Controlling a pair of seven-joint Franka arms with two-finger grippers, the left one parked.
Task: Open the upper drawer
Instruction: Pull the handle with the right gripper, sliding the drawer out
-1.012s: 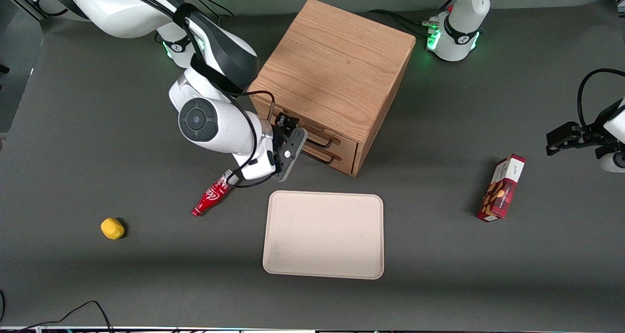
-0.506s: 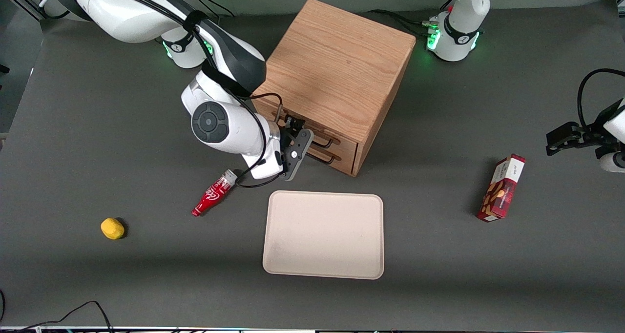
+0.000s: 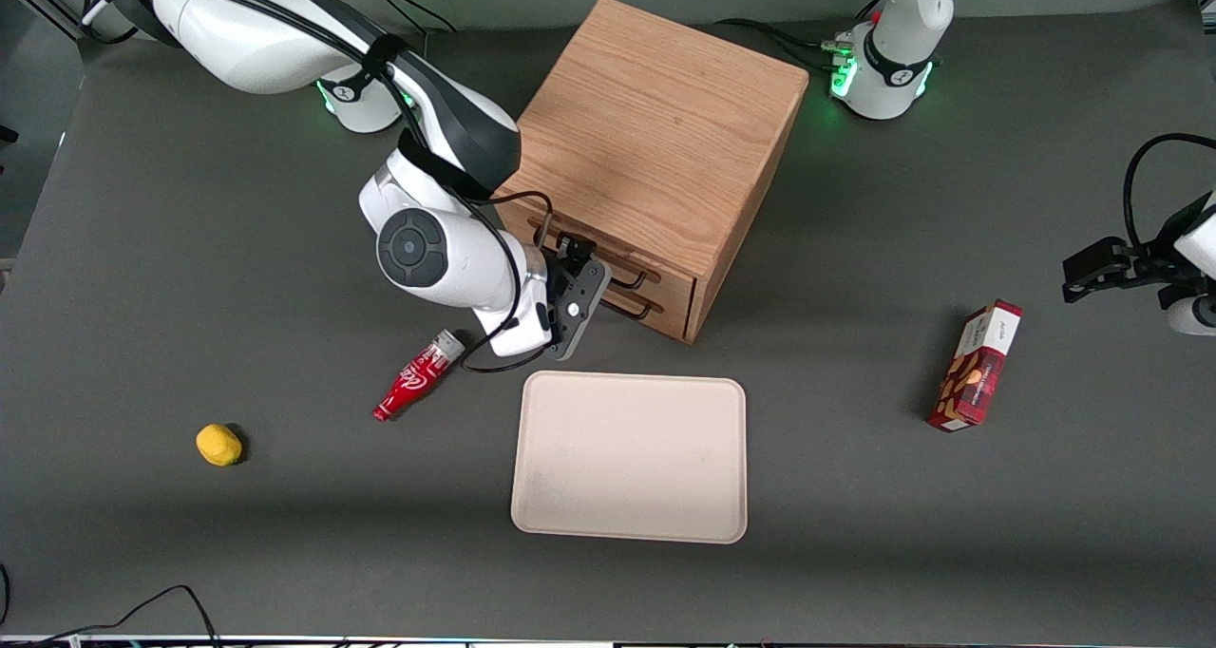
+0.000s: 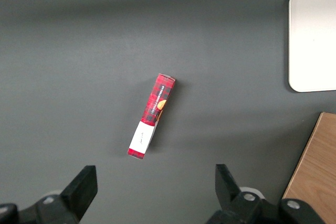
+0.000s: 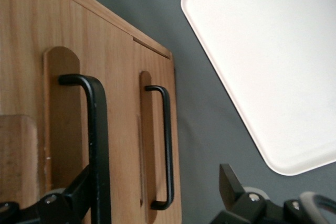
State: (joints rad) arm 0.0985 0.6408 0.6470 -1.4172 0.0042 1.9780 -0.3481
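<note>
While the gripper [image 3: 584, 282] has advanced to the cabinet [image 3: 655, 135] front, its fingers spread around the handle [image 5: 98, 140], the upper drawer [image 3: 670, 282] remains shut; closing and pulling should follow.

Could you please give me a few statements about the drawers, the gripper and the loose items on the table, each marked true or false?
1. The upper drawer is shut, flush with the cabinet. True.
2. The gripper is open at the upper drawer's black bar handle. True.
3. The red bottle stands upright on the beige tray. False: it lies on its side on the table, beside the tray.
4. The tray holds a yellow object. False: the yellow object lies on the table toward the working arm's end.
5. The red snack box lies toward the parked arm's end. True.
</note>
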